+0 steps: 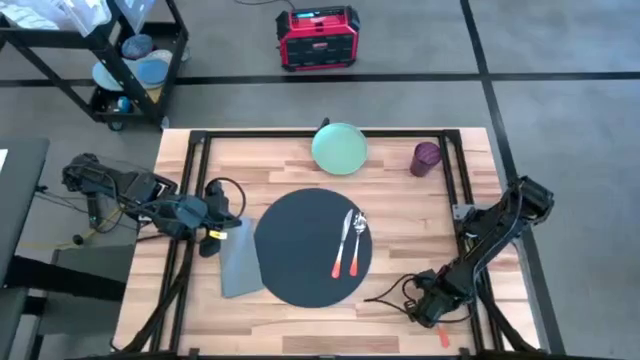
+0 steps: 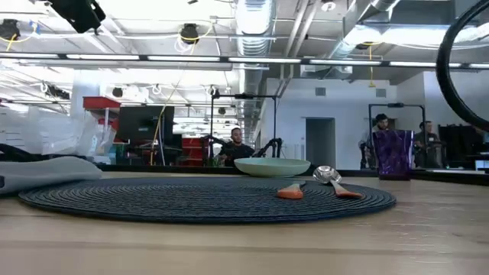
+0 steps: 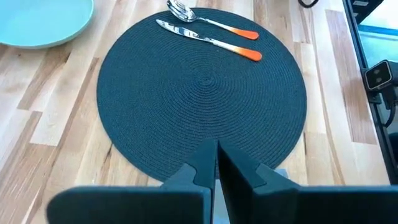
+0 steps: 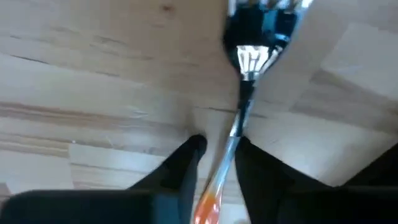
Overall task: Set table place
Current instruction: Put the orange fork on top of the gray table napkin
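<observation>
On the table [image 1: 300, 320], placemat [image 1: 300, 250] with spoon [image 1: 357, 240] and knife [image 1: 343, 243]; left gripper [image 3: 217, 163] pressed together, right gripper [image 4: 217, 158] open around fork [image 4: 239, 118].

Bench: light-wood plank bench [image 3: 62, 143], bare boards around the mat.
Place: large round black-grey woven placemat [image 3: 202, 93], flat on the bench.
Cutlery: steel spoon with orange handle [image 3: 208, 23] and steel knife with orange handle [image 3: 208, 41], side by side on the placemat's far part.
Plate: pale green round plate [image 3: 43, 22], off the placemat, partly cut off.
Left end effector [image 3: 217, 163]: dark fingers pressed together, at the placemat's near edge.
</observation>
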Robot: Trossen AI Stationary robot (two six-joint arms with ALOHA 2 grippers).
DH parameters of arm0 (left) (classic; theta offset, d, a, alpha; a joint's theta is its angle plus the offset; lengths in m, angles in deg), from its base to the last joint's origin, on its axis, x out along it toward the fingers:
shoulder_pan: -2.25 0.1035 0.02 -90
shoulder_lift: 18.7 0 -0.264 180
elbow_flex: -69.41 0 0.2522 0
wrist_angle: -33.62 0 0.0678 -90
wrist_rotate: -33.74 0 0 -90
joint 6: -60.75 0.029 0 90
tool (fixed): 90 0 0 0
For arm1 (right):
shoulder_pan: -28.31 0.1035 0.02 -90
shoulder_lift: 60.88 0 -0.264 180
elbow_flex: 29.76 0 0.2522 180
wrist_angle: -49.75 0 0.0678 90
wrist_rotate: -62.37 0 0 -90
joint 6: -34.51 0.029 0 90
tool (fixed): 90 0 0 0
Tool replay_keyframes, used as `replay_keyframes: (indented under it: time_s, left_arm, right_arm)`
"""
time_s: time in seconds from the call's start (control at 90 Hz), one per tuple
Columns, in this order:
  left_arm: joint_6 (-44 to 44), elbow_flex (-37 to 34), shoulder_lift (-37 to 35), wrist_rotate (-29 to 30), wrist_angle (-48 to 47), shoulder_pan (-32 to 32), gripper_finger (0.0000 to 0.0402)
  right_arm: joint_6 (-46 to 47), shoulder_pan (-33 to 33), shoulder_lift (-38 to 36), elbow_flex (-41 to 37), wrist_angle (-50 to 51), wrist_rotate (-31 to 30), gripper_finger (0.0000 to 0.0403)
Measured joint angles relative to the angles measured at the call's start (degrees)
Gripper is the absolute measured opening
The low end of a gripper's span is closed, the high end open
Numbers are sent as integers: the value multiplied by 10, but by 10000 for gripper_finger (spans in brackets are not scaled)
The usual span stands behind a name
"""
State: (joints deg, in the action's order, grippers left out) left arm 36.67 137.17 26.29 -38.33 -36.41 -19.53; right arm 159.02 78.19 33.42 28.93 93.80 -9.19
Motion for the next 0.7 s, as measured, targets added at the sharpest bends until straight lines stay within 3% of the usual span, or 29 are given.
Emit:
replay_keyframes:
  time_s: [0.089, 0.456, 0.7]
  left_arm:
    - [1, 0, 0, 0, 0, 0, 0]
    - [15, 0, 0, 0, -3, 0, 0]
    - [28, 0, -18, 19, -46, 0, 0]
  right_arm:
    - [-14, -7, -8, -1, 17, 6, 12]
    - [-30, -37, -39, 55, 77, -27, 1]
    - [-197, -135, -40, 191, 208, -78, 0]
